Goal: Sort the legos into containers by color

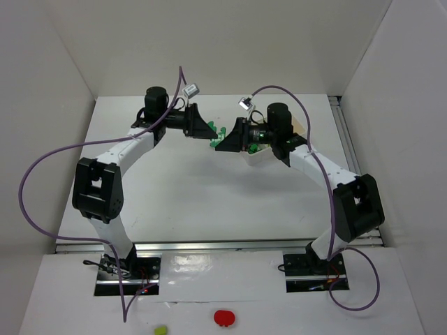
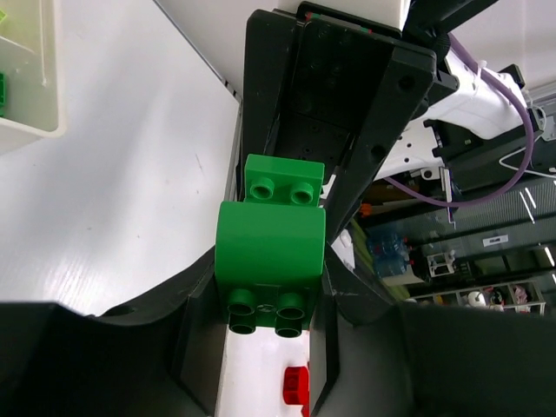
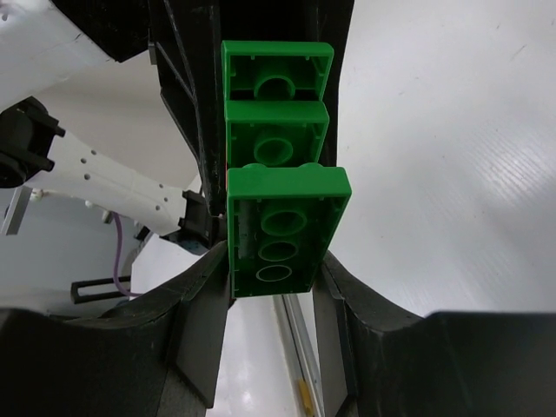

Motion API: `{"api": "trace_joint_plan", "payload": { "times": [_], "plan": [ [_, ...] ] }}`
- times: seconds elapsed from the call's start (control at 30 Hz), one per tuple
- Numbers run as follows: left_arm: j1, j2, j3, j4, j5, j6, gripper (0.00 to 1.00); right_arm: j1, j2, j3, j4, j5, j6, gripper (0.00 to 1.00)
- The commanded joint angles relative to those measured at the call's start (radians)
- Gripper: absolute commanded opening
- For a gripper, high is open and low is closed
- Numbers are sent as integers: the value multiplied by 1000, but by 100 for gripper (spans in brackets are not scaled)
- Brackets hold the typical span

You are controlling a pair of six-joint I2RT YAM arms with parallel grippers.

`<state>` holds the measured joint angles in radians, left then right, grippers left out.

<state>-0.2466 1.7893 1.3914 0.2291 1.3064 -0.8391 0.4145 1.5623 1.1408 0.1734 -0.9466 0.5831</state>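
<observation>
Bright, even overhead light, soft shadows, sharp focus, slightly blurred wrist-view foregrounds.

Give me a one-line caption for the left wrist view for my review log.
Left jaws shut on stacked green legos, with a corner of the white tray at upper left.

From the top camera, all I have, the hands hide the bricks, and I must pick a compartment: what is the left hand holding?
Observer: The left hand is shut on a rounded green brick, with a smaller two-stud green brick just beyond it.
Operator: And the right hand?
Observer: The right hand is shut on a stack of three green bricks, stepped, with their hollow undersides toward its wrist camera.
</observation>
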Motion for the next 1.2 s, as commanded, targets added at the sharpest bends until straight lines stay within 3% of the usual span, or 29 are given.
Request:
{"api": "trace_joint_plan", "payload": {
  "times": [0.0, 0.13, 0.17, 0.27, 0.33, 0.5, 0.53, 0.57, 0.7, 0.9, 1.0, 1.1, 1.17],
  "plan": [
    [-8, -27, -2, 55, 50, -28, 0, 4, 18, 33, 34, 34, -26, 16],
    [-8, -27, -11, 81, 50, -37, 0, 4, 18, 42, 25, 43, -26, 43],
    [-8, -27, -11, 81, 50, -37, 0, 4, 18, 51, 25, 43, -26, 57],
    [-8, -36, -11, 65, 50, -28, 0, 4, 28, 72, 15, 52, -35, 69],
    [-8, -36, -11, 55, 50, -28, 0, 4, 28, 73, 26, 61, -35, 69],
    [-8, -36, 29, -78, 41, 61, 0, 4, 10, 62, 26, 107, -26, 18],
    [-8, -36, 38, -109, 40, 81, 2, 4, 10, 62, 26, 108, -26, 14],
    [-8, -36, 49, -137, 31, 99, 17, 4, 10, 62, 26, 117, -26, 12],
    [-8, -36, 63, -156, 22, 124, 30, 4, 10, 53, 15, 117, -26, 7],
    [1, -36, 34, -88, 22, 67, 27, 4, 1, 53, -3, 126, -26, 1],
    [12, -36, 34, -88, 22, 58, 31, 4, 1, 43, -3, 126, -26, 1],
    [23, -36, 23, -76, 22, 38, 50, 4, 1, 24, -3, 126, -26, 1],
    [33, -27, 23, -85, 13, 38, 49, 4, 1, 23, -3, 126, -26, 1]
  ]
}}
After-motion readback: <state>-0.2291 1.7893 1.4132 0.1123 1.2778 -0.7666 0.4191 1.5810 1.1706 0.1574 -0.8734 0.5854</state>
